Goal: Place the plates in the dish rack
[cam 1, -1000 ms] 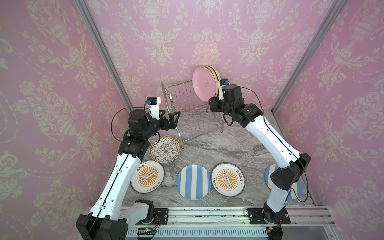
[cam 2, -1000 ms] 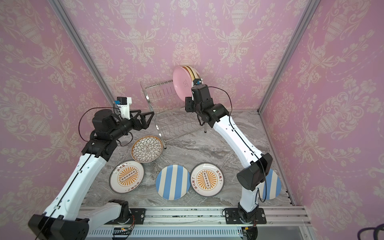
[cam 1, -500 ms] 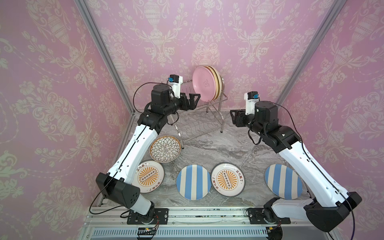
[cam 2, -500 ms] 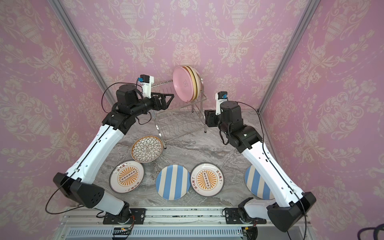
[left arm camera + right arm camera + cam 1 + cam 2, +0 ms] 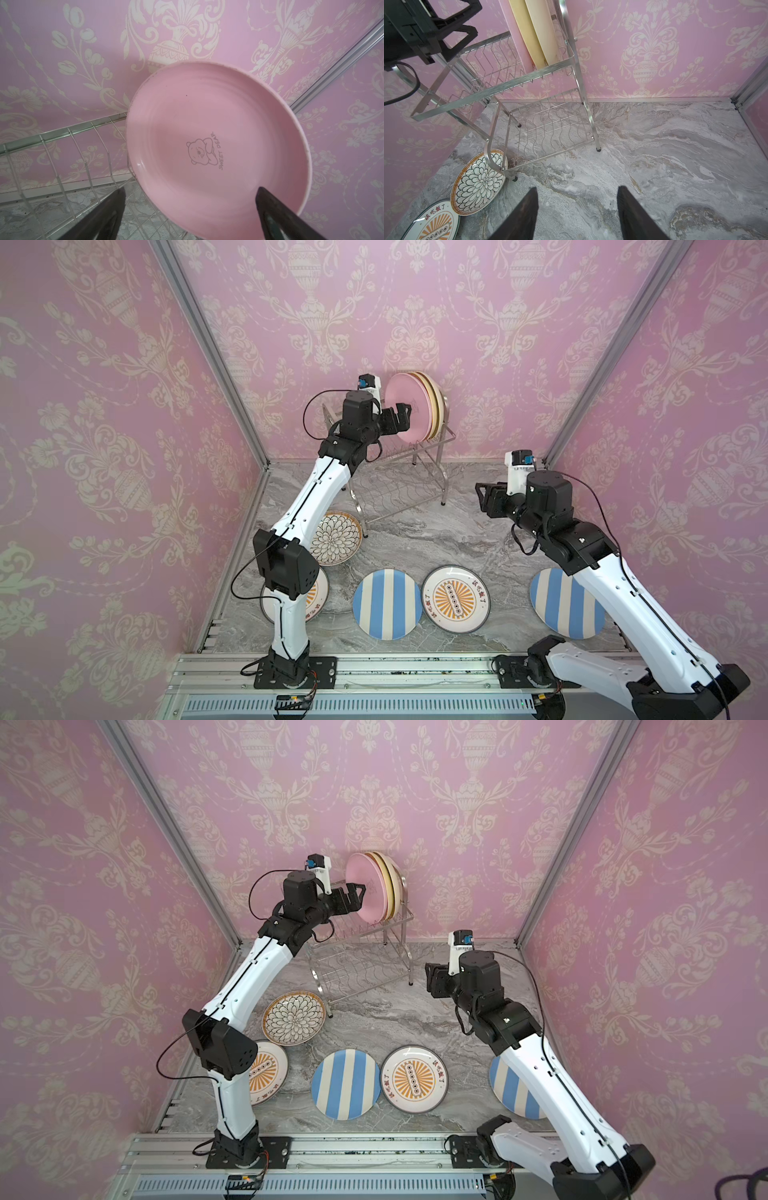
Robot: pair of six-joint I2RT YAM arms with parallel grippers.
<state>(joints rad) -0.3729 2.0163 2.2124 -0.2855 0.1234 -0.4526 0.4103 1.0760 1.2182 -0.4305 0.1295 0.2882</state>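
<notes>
Grey marbled tabletop (image 5: 415, 539) bears the dish rack (image 5: 390, 493), one petal-patterned plate (image 5: 336, 537), two sunburst plates (image 5: 456, 598) and two blue-striped plates (image 5: 387, 604), flat

counter (image 5: 436, 539): grey veined marble, reaching the far wall | wallpaper (image 5: 415, 302): pink with cream urn-and-vine damask, on the left, far and right walls | left post (image 5: 208, 348), right post (image 5: 620, 348): silver metal, rising from the far corners | rail (image 5: 415, 672): silver, along the near edge | grille (image 5: 374, 703): slotted, nearest of all
</notes>
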